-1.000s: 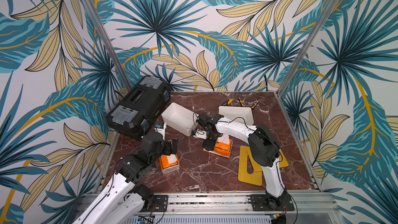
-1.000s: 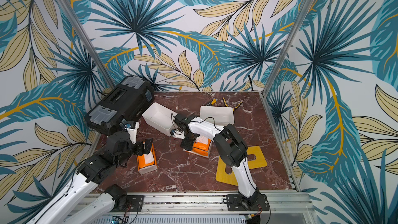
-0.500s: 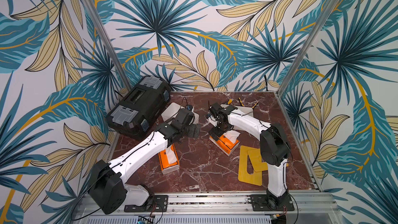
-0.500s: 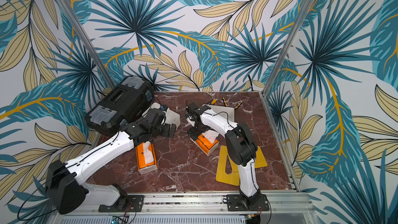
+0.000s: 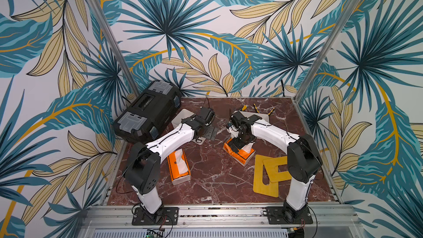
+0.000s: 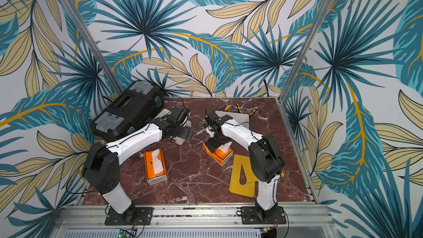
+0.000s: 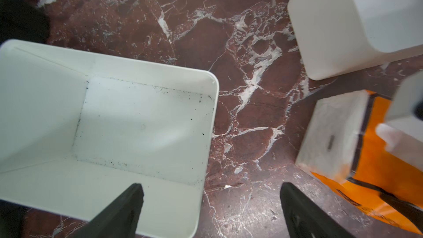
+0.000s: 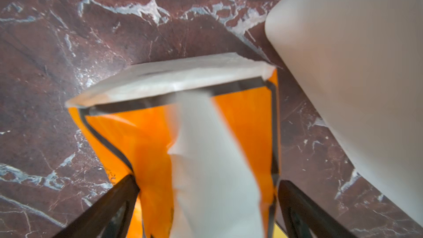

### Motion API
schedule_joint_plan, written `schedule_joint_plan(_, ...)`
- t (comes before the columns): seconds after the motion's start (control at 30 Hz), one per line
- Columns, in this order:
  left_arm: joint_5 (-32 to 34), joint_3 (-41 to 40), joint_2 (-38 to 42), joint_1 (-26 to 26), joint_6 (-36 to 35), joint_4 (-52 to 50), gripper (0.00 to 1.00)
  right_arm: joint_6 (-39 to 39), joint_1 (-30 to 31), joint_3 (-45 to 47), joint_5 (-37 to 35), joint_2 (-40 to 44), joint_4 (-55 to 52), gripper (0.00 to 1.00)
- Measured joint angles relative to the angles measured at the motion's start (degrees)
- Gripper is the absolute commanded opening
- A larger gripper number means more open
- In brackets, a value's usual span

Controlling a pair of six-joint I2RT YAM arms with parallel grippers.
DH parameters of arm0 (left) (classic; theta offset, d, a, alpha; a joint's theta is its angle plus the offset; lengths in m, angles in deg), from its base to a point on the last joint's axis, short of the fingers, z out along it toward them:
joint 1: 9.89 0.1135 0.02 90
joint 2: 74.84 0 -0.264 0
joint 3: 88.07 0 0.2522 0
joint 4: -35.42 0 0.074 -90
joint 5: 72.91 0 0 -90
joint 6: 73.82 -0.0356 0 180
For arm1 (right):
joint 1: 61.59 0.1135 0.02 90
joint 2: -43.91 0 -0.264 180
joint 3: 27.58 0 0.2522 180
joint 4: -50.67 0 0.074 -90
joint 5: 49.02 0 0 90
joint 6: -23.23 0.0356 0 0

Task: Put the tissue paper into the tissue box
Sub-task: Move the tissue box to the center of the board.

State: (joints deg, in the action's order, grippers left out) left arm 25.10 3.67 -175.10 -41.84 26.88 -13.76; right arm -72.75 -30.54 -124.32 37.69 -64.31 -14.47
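The left gripper (image 7: pixel 211 187) had swung from the near-left pack (image 5: pixel 178 167) to the far-left box (image 7: pixel 137 122), open and empty. The right gripper (image 8: pixel 207 183) straddled the right pack (image 8: pixel 142 138), jaws wide, grip unclear; both packs lay unboxed on the table (image 5: pixel 210 175).

Red marble table (image 5: pixel 206 179) with black toolbox (image 5: pixel 146 111), two white bins (image 7: pixel 103 115), two orange tissue packs (image 5: pixel 178 165), yellow boards (image 5: pixel 266 179)

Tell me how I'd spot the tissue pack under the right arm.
Find the yellow boards on the marble table. Just beyond them, under the right claw, lies an orange tissue pack. Unlike the other pack, it lies diagonally, the claw astride it.
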Motion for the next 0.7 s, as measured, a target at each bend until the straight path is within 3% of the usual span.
schedule_joint_plan(0.4, -4.9, 2.6, -7.1, 1.0, -0.8, 0.1, 0.67, -0.2, -0.2, 1.7, 5.5, 0.3, 0.6, 1.00)
schedule_joint_plan(0.7, -6.0, 2.6, -8.0, 0.4, 0.0, 0.1, 0.43, -0.2, -0.2, 5.4, 7.5, 0.6, 2.5, 1.00)
